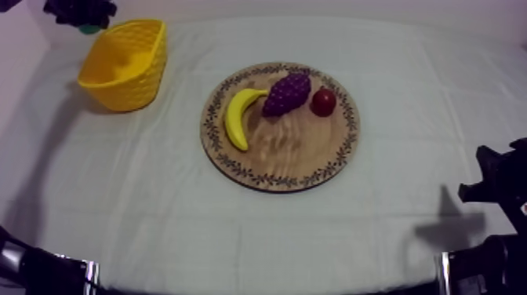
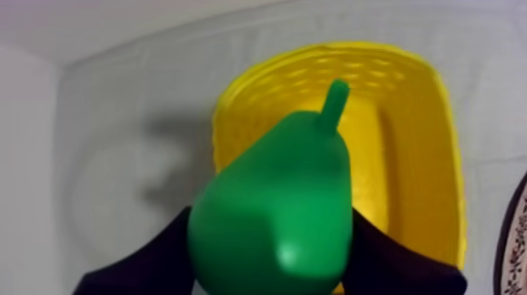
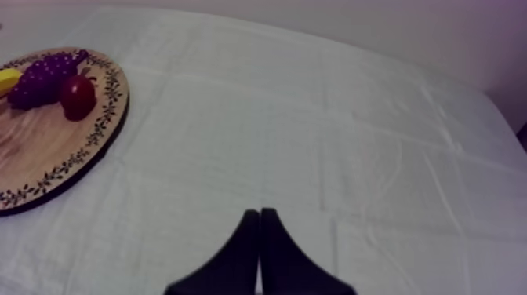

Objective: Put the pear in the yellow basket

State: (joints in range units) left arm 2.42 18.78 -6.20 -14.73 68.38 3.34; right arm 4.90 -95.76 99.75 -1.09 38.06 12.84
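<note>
A grey-white cloth covers the worktop [image 1: 408,204], creased in faint squares. Well to the left of the wooden board [image 1: 280,161] and farther back stands the yellow basket [image 1: 125,67], its woven wall facing the board and its mouth open upward. The left gripper [image 1: 82,14] hangs at the basket's far edge, on the side away from the board. Its two black fingers [image 2: 149,263] are closed round the pear [image 2: 274,204]. The pear is held off the board, in the air over the basket's mouth. It is bright green, its stem pointing away from the gripper toward the basket's inside.

The board lies about mid-worktop, round, with a dark leaf-pattern rim. At its left lies the banana [image 1: 238,118], curved, one end touching the bunch of grapes [image 1: 287,92] at the far middle. Just right of the grapes sits the small red fruit [image 1: 323,102]. The near half of the board is bare wood.

Well to the right of the board, the right gripper [image 3: 259,227] hovers over bare cloth, its fingers pressed together in a narrow wedge with nothing between them.
</note>
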